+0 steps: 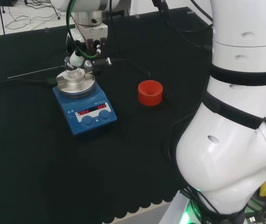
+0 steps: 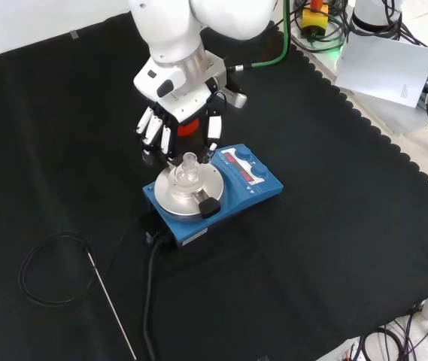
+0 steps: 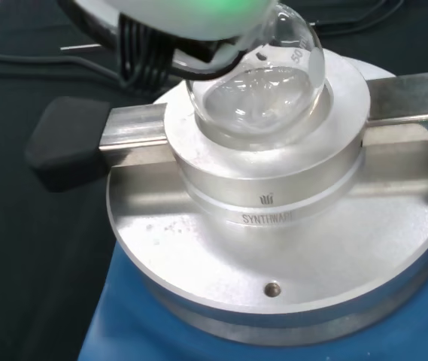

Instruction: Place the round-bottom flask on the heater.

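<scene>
Flask [image 3: 255,90] sits in heater [image 2: 232,197] block; hand [image 2: 176,124] hovers above, fingers curled.

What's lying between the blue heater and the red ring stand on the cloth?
Nothing: in the head view the stretch of black cloth between the heater and the red ring stand is bare.

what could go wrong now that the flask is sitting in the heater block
The round-bottom flask looks tilted in the metal block in the wrist view, so it may not be fully seated and could rock once released. The hand hangs close above its neck in the front view, and withdrawing fingers could catch the glass and tip it out. Should it roll off the heater, it would drop onto the cloth.
</scene>
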